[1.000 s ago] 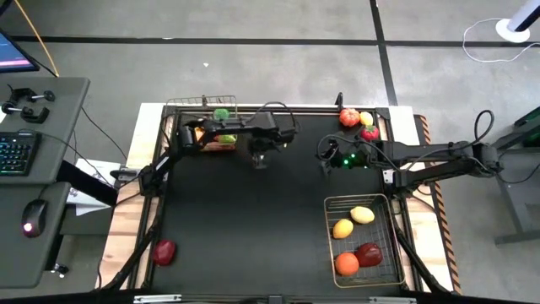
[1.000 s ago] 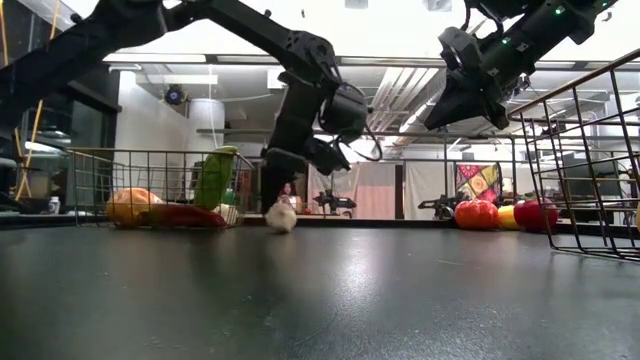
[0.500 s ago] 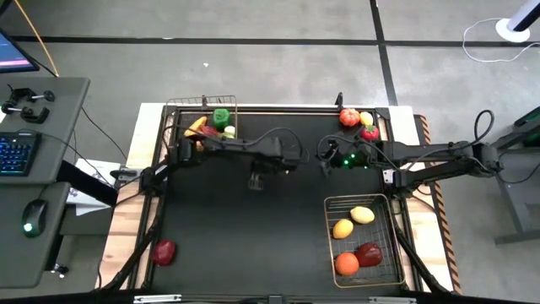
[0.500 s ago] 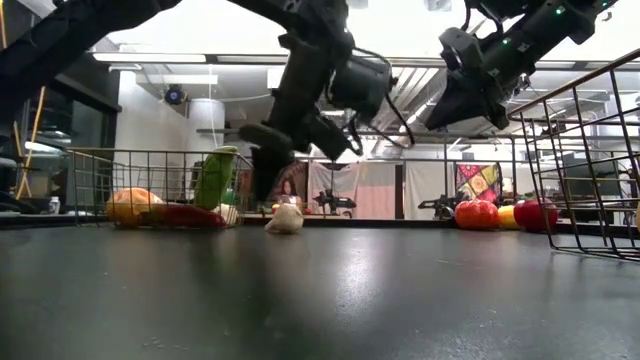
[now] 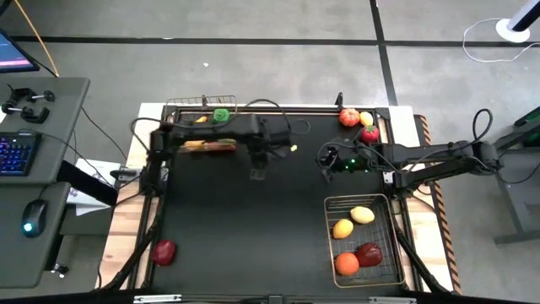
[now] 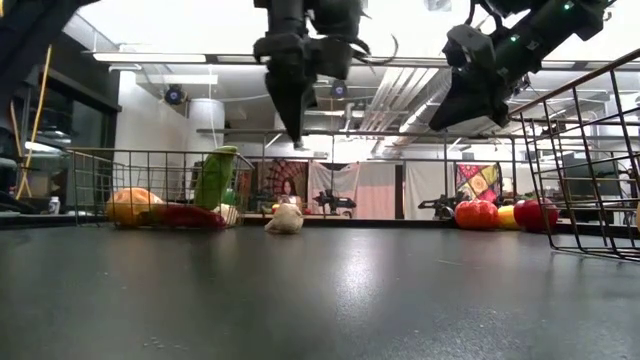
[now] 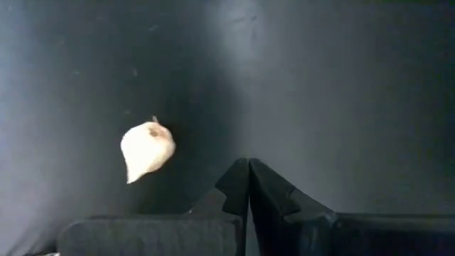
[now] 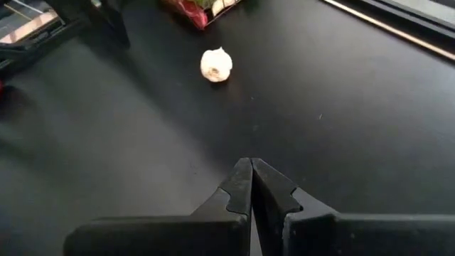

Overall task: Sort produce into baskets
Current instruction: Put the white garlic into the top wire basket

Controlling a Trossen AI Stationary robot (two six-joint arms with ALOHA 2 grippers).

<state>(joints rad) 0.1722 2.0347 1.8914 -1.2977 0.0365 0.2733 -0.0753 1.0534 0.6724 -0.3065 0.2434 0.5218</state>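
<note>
A: What has moved since a second ago?

B: The left gripper (image 6: 297,132) has risen clear of the garlic (image 6: 285,219). It was down beside the garlic; now it hangs well above it, tips pointing down and pressed together, holding nothing. The left arm has otherwise stayed over about the same part of the worktop (image 5: 245,228).

A: And the garlic itself?

B: It lies alone on the dark worktop, just to the right of the smaller basket (image 5: 207,127) at the far left. The left wrist view shows it off to one side of the closed fingers (image 7: 238,186), not touching them.

A: What sits in that smaller basket?

B: A green pepper (image 5: 221,116), something orange and a dark-red piece, partly hidden by the arm in the high view.

A: The right side?

B: The right gripper (image 6: 462,112) hovers above the worktop at the far right, its fingers (image 8: 242,188) shut together and empty. Its wrist view looks across at the garlic, well apart from it.

A: The remaining produce?

B: The larger basket (image 5: 364,240) at the near right holds two lemons (image 5: 353,221), an orange (image 5: 346,263) and a dark-red piece (image 5: 369,252). A red tomato-like fruit (image 5: 348,117) with a yellow and a red piece sits at the far right corner, and a red apple (image 5: 164,251) at the near left.
</note>
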